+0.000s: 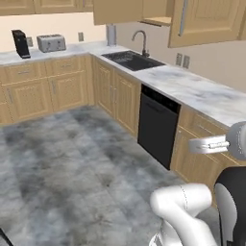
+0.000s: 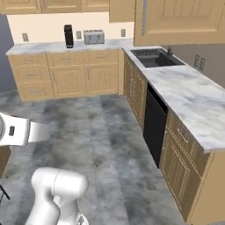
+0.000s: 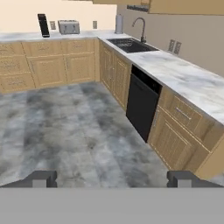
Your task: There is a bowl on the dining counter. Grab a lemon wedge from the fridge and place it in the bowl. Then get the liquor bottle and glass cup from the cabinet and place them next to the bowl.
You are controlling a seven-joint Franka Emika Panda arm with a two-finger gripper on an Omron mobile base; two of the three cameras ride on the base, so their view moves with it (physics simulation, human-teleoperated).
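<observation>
Fingertips (image 3: 41, 178) of the gripper (image 3: 112, 179) stand wide apart, holding nothing, above grey floor (image 3: 65, 127). Wall cabinet (image 1: 144, 14) hangs above the sink (image 1: 132, 60), its door (image 1: 204, 21) swung open

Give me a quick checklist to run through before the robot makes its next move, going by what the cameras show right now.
1. End effector open and empty: ok, fingertips stand wide apart with nothing between them.
2. Floor ahead free of obstacles: ok.
3. Wall cabinet located: ok, its door hangs open above the counter by the sink.
4. Glass cup or liquor bottle seen inside the cabinet: cannot tell.
5. Clearance from dishwasher and base cabinets: ok, arm stands apart from them.
</observation>
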